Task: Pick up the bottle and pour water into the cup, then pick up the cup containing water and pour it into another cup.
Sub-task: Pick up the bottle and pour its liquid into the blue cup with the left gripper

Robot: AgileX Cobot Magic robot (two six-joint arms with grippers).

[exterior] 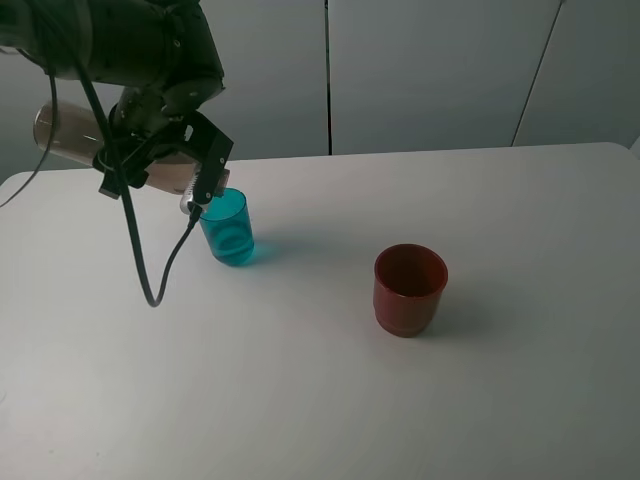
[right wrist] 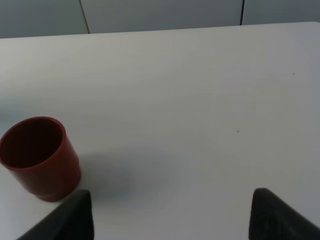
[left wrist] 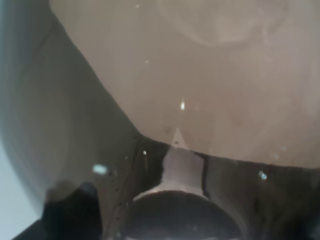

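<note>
The bottle [exterior: 62,132] was held in the left claw [exterior: 160,165], tipped close to level above the back left part of the table [exterior: 300,400]. The claw was shut tight on the bottle's body, one finger on each side. The bottle's base pointed away to the left, and its neck end reached down to the rim of the teal cup [exterior: 228,228]. In the left wrist view the bottle [left wrist: 225,90] filled nearly the whole picture. The teal cup stood upright on the table. The red-brown cup [exterior: 410,290] stood upright, well apart to the right. The right claw [right wrist: 170,220] was spread wide and held nothing, with the red-brown cup [right wrist: 40,157] near it.
</note>
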